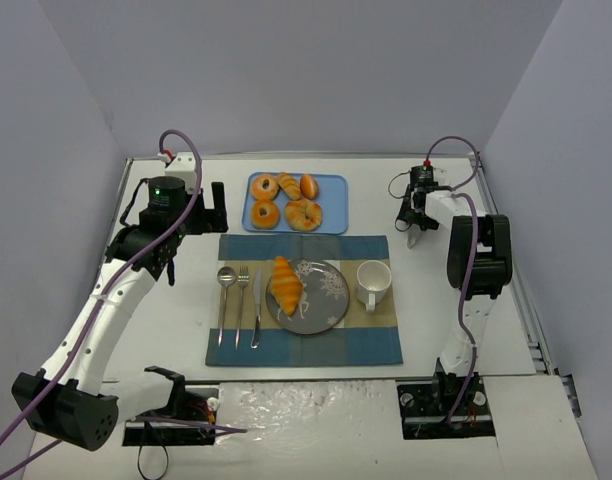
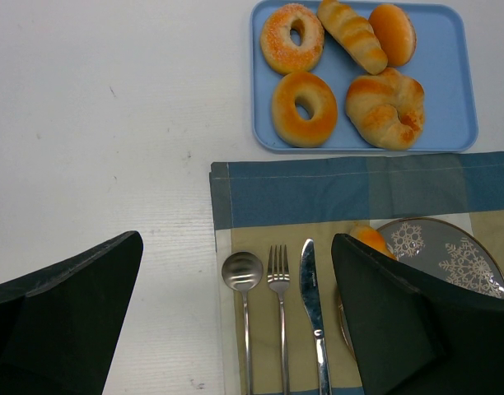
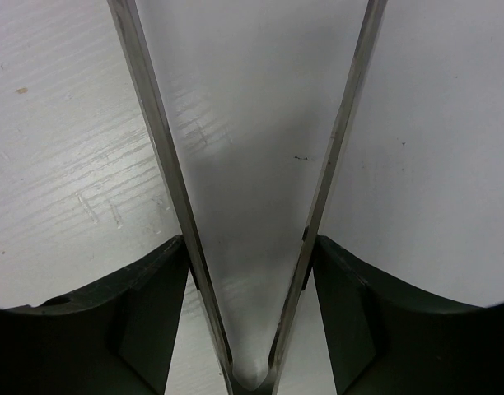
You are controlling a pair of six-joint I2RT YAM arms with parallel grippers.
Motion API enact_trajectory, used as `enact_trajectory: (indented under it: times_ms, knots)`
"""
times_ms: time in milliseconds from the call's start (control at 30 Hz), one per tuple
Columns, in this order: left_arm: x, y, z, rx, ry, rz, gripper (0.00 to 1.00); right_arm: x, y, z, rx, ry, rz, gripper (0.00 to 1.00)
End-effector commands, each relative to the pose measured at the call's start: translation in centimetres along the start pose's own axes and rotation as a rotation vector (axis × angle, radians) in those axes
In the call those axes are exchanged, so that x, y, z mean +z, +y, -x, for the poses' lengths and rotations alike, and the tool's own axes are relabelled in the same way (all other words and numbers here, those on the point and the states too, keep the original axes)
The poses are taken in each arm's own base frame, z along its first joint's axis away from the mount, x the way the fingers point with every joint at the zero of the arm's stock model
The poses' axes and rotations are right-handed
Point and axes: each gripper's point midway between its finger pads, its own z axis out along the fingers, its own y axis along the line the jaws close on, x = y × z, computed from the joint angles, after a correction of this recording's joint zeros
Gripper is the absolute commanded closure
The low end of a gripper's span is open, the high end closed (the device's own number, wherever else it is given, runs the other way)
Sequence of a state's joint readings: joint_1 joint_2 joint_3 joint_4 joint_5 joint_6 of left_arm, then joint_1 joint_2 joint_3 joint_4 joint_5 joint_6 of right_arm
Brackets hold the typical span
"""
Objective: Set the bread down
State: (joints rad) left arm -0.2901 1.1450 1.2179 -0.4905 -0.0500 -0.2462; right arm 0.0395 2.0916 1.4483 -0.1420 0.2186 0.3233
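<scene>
Left tool (image 1: 194,236) hangs over the white worktop (image 1: 166,320) at the left of the top view, jaws spread wide and nothing between them. The left wrist view backs that up, with one black finger (image 2: 71,313) in each lower corner of the frame. The bread (image 1: 285,283) lies on the left half of the grey snowflake-print plate (image 1: 326,300), dead centre in the top view. That puts it down and to the right of the left tool, apart from it and not touching. From the left wrist, only the bread's orange tip peeks out just above the right-hand finger. The plate sits on a blue-and-tan placemat (image 1: 366,345), with a spoon (image 1: 226,275), fork (image 1: 242,275) and knife (image 1: 257,300) lined up to its left and a white cup (image 1: 373,282) to its right. Above the mat, a blue tray (image 1: 334,200) carries the other pastries (image 1: 304,214). Right tool (image 1: 413,224) is up in the upper right of the top view, well apart from the bread. Its fingers (image 3: 128,329) are parted and hold a pair of metal tongs, with bare worktop and the tongs' two strips (image 3: 165,164) meeting in a V showing between them.
</scene>
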Motion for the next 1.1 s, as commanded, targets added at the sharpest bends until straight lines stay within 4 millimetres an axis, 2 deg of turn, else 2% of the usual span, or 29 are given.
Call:
enact_trajectory:
  times_ms: [0,133,367,667,767,833,900,933,1000,1067]
  knots:
    - [-1.4,-0.2,3.8,-0.014,-0.117,-0.011,0.03,0.1,-0.3,-0.1,0.018,0.005,0.006,0.4]
    - [-1.4,-0.2,3.8,-0.014,-0.116,-0.011,0.03,-0.2,-0.4,0.0,0.022,0.002,0.008,0.38]
    - [-1.3,-0.2,3.8,-0.014,-0.115,-0.011,0.03,-2.2,-0.3,1.5,0.036,-0.042,0.033,0.27]
    - [-1.3,-0.2,3.7,-0.014,-0.113,-0.009,0.03,-4.6,-0.6,2.7,0.055,-0.082,0.05,0.23]
    - [-1.2,-0.2,3.6,-0.013,-0.108,-0.008,0.03,-6.8,-0.6,4.0,0.068,-0.13,0.072,0.23]
    - [-1.1,-0.2,3.5,-0.013,-0.107,-0.009,0.03,-9.5,-0.5,5.9,0.083,-0.191,0.109,0.23]
    - [-1.1,-0.2,3.6,-0.013,-0.107,-0.007,0.03,-11.7,0.1,6.8,0.085,-0.227,0.163,0.23]
    - [-1.1,-0.2,3.6,-0.013,-0.107,-0.006,0.03,-13.8,0.6,7.7,0.087,-0.263,0.208,0.23]
    - [-1.1,-0.3,3.5,-0.009,-0.105,-0.008,0.03,-16.2,1.6,8.3,0.072,-0.299,0.28,0.23]
    - [-1.2,-0.3,3.6,-0.007,-0.105,-0.009,0.03,-20.4,2.4,9.4,0.059,-0.379,0.364,0.22]
